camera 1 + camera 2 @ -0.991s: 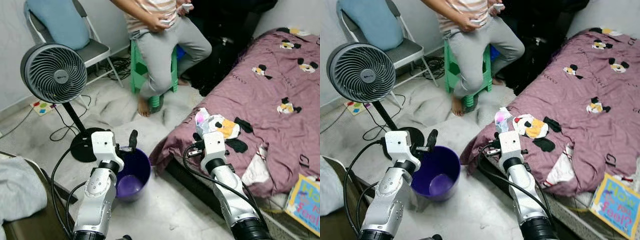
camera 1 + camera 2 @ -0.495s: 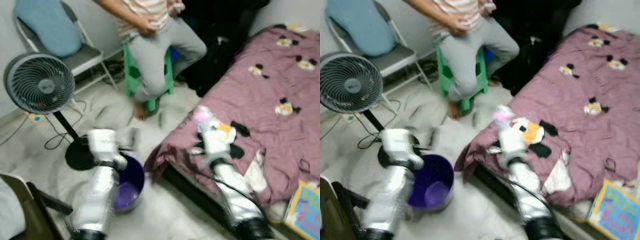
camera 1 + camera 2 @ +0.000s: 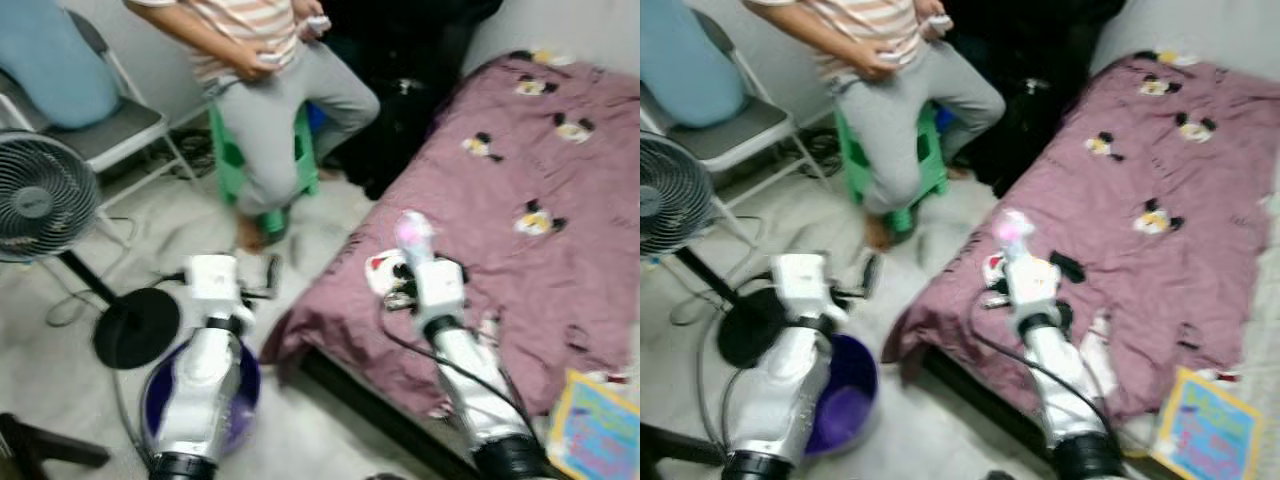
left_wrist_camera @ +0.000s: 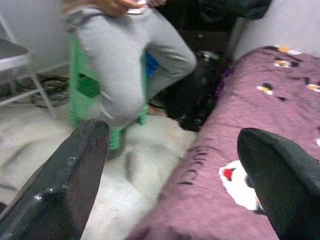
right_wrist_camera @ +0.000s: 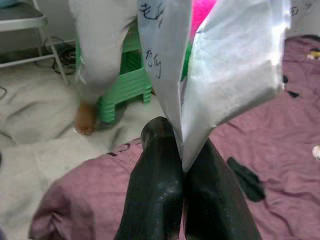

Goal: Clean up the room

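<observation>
Bed at right; bucket on floor at left, under left arm. Fan far left. Person on stool behind.

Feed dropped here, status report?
Right gripper shut on white paper above bed. Left gripper open, empty. Purple bin under left arm.

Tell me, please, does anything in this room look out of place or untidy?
Yes. A children's book lies at the lower corner of the purple bed, and a white cloth hangs over the bed's edge. The right gripper is shut on a crumpled paper above the bed. The purple bin stands on the floor under the left arm.
</observation>
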Robot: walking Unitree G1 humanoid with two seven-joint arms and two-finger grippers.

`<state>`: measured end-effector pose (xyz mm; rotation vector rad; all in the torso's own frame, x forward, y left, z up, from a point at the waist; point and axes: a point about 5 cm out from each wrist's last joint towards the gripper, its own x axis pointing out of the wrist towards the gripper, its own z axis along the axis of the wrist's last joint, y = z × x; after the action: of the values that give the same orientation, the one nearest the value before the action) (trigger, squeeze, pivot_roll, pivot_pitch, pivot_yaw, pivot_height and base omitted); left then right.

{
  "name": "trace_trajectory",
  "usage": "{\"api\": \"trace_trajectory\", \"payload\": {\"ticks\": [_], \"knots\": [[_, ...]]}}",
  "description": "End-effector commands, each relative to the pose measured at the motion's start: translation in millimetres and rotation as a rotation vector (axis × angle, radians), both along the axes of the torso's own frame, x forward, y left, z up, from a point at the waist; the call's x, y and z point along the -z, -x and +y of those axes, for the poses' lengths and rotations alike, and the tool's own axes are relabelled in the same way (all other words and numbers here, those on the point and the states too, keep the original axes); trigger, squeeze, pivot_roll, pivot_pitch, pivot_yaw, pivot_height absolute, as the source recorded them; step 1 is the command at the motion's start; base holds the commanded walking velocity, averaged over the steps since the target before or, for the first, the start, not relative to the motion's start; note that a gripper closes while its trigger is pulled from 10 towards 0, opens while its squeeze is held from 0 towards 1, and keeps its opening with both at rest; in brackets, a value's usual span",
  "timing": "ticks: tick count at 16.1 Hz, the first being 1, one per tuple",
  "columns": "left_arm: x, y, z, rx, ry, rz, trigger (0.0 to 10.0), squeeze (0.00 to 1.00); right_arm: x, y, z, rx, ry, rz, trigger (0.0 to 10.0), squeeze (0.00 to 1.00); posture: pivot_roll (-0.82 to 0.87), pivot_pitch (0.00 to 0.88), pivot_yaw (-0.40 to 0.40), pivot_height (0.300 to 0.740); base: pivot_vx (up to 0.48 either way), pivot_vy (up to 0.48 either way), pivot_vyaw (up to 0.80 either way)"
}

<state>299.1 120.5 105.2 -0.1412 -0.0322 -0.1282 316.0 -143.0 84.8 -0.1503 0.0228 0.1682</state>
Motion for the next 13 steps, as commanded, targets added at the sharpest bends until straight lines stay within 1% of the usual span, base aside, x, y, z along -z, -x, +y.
{"api": "trace_trajectory", "payload": {"ticks": [1, 6, 7, 13], "knots": [[11.0, 4.3, 14.7, -0.040, -0.013, 0.044, 10.0, 0.00, -1.8, 1.2, 16.5, -0.054, -0.011, -0.015, 10.0, 0.00, -0.04, 0.129, 0.004, 0.740, 0.000, 0.000, 0.80], [11.3, 3.9, 15.7, -0.056, -0.030, 0.047, 10.0, 0.00, -0.6, 1.1, 17.4, -0.054, -0.004, -0.011, 10.0, 0.00, -0.04, 0.124, 0.006, 0.740, 0.000, 0.000, 0.80], [11.5, 3.6, 14.9, -0.044, -0.018, 0.051, 10.0, 0.00, -0.3, 1.0, 17.5, -0.054, -0.010, -0.008, 10.0, 0.00, -0.04, 0.124, 0.006, 0.740, 0.000, 0.000, 0.80], [10.5, 2.6, 14.7, -0.041, -0.012, 0.051, 10.0, 0.00, -0.7, 0.7, 18.4, -0.063, -0.013, -0.010, 10.0, 0.00, -0.04, 0.132, 0.007, 0.740, 0.000, 0.000, 0.80]]}}
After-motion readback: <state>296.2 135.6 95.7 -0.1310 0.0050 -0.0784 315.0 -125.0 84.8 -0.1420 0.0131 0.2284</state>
